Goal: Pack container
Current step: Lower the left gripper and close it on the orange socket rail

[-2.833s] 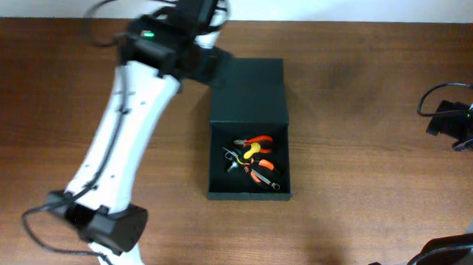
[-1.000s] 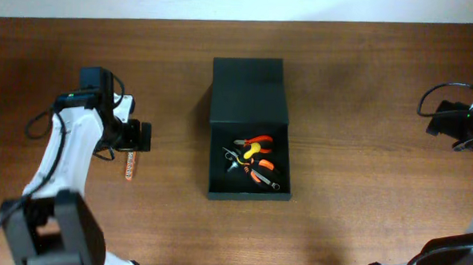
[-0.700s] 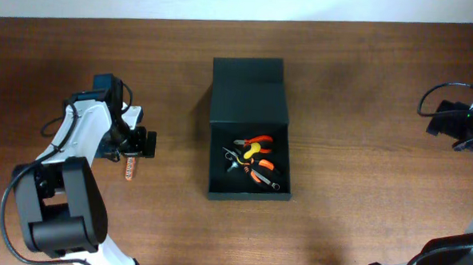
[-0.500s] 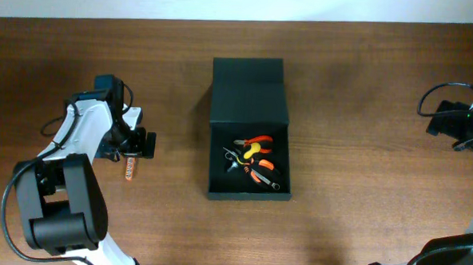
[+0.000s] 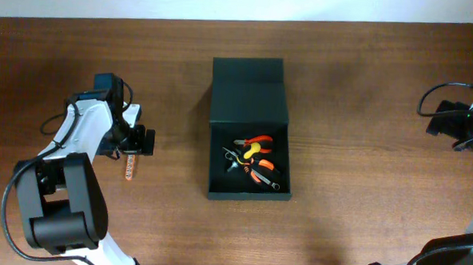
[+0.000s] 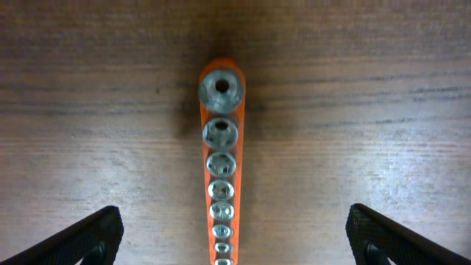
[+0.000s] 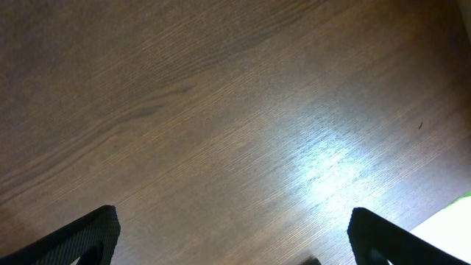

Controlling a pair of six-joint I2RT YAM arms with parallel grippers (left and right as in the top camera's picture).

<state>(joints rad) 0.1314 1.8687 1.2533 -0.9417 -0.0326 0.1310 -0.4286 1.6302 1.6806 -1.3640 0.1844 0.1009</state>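
Looking down between the tips of the left pincer [image 6: 235, 237], spread wide, the left wrist view picks out an orange socket rail [image 6: 221, 165] with steel sockets graded large to small, flat on the bench [image 6: 353, 110], clear of both tips; overhead it is only a small orange strip. Overhead alone shows the container [image 5: 211, 159]: dark, matte, rectangular, mid-bench, flap lid [image 5: 249, 89] open on its far side, orange-handled pliers [image 5: 256, 140] among small tools inside. The right pincer [image 7: 232, 239], also spread, faces bare wood.

A dark brown wood-grain table [image 5: 366, 90] fills the view. A pale strip [image 5: 242, 3] borders its far edge. Glare [image 7: 324, 158] brightens one patch.
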